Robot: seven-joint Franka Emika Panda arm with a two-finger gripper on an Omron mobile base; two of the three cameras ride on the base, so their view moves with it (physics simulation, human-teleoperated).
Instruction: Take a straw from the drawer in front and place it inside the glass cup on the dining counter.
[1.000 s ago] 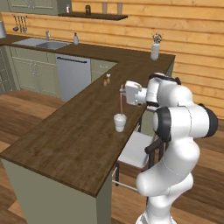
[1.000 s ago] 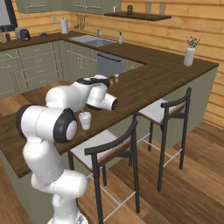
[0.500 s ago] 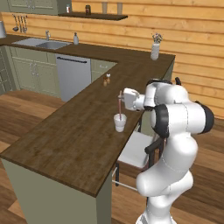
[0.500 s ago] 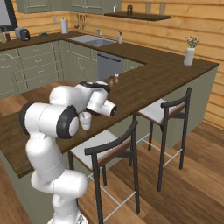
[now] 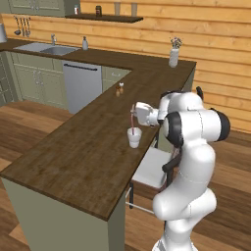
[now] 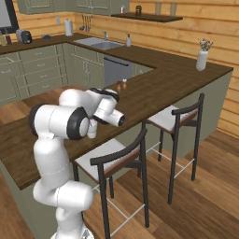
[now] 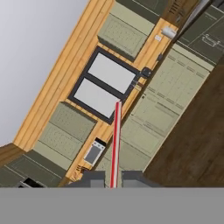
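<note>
gripper (image 5: 133, 112) sits over the dining counter (image 5: 78, 147), hand turned sideways, reaching left from the white arm in the left base view. straw (image 5: 131, 119) is pinched in it, jaws closed on the stick near its upper end. in the hand view the straw (image 7: 115, 144) rises from between the two dark fingertips (image 7: 92, 177) and runs up across the picture, so it lies crosswise to the gripper axis.

glass cup (image 5: 134, 137) stands upright on the counter directly below the gripper, near the counter's right edge. straw hangs about vertical, lower end going down into the cup mouth; cannot tell if the tip touches the cup bottom. upper part of the straw sticks up above the rim to the fingers.

in the right base view the hand (image 6: 108, 108) is over the counter but the arm blocks the straw and part of the cup.

white chair seat (image 5: 153, 168) is just beside the counter edge under the arm. flower vase (image 5: 174, 55) is far back on the counter, well apart from the cup. two small shakers (image 5: 119, 89) stand mid-counter behind the cup.
</note>
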